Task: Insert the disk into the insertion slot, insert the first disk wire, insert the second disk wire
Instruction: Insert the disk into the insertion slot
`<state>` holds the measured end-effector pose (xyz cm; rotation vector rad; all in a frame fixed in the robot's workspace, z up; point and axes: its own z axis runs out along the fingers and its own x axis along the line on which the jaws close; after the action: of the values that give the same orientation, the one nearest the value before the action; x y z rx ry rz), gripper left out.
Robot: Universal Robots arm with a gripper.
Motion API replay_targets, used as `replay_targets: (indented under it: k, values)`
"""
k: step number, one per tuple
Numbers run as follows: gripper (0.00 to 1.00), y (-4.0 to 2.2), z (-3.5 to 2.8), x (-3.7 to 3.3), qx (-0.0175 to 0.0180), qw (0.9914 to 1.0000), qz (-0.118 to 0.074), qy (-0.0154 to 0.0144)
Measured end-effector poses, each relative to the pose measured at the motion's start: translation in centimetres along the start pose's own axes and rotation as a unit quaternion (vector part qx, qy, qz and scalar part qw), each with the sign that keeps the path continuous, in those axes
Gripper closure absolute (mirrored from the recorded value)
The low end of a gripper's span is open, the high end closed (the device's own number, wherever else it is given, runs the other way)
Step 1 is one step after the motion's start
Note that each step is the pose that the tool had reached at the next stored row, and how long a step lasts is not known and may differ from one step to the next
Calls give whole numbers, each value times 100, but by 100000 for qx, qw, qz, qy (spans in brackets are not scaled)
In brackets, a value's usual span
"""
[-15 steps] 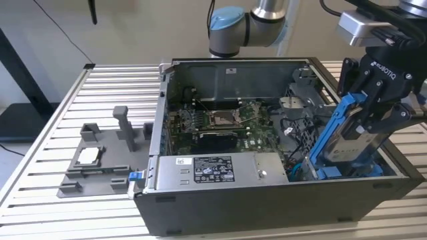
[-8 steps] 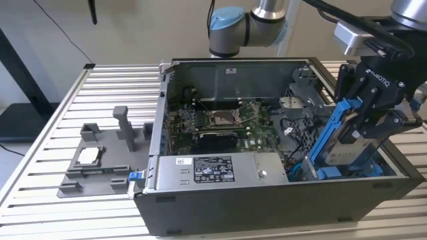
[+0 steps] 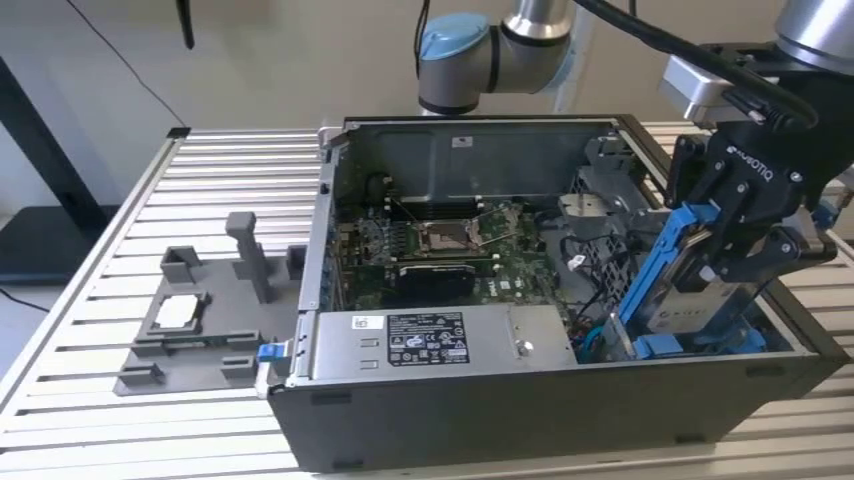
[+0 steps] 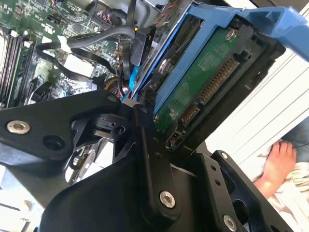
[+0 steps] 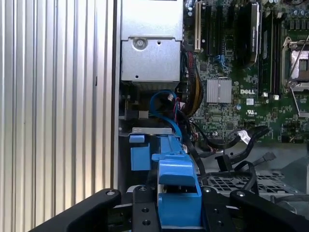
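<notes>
My gripper point(image 3: 731, 262) is shut on the disk point(image 3: 697, 288), a silver-grey drive in a bright blue carrier. The drive hangs steeply tilted over the right front corner of the open computer case point(image 3: 534, 410), its lower end down inside the case. The insertion slot point(image 3: 617, 180) is just below it, between the blue parts in the case's right front corner. In the second wrist view the disk point(image 4: 203, 82) shows its green circuit board and connectors. In the first wrist view the blue carrier point(image 5: 176, 179) sits between the black fingers point(image 5: 140, 212). Loose black wires point(image 5: 251, 137) lie beside it.
A grey labelled power-supply box point(image 3: 427, 345) fills the case's front left, with the motherboard point(image 3: 441, 240) behind it. A grey fixture point(image 3: 200, 320) rests on the slatted table at the exterior view's left. A person's foot point(image 4: 279, 159) appears in the second wrist view.
</notes>
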<state>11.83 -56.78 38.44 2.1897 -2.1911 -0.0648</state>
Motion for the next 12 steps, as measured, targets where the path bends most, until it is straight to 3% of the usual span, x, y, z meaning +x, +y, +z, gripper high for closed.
replay_targets:
  k: [4, 6, 8, 9, 12]
  values:
    - [67, 1, 4, 0, -27, 100000, 7, -23]
    - [60, 1, 4, 0, -2, 100000, 10, 1]
    - [60, 0, 6, 0, -3, 100000, 5, -5]
    - [53, 0, 6, 0, 1, 100000, 4, 1]
    - [53, 0, 9, 0, 0, 100000, 2, -2]
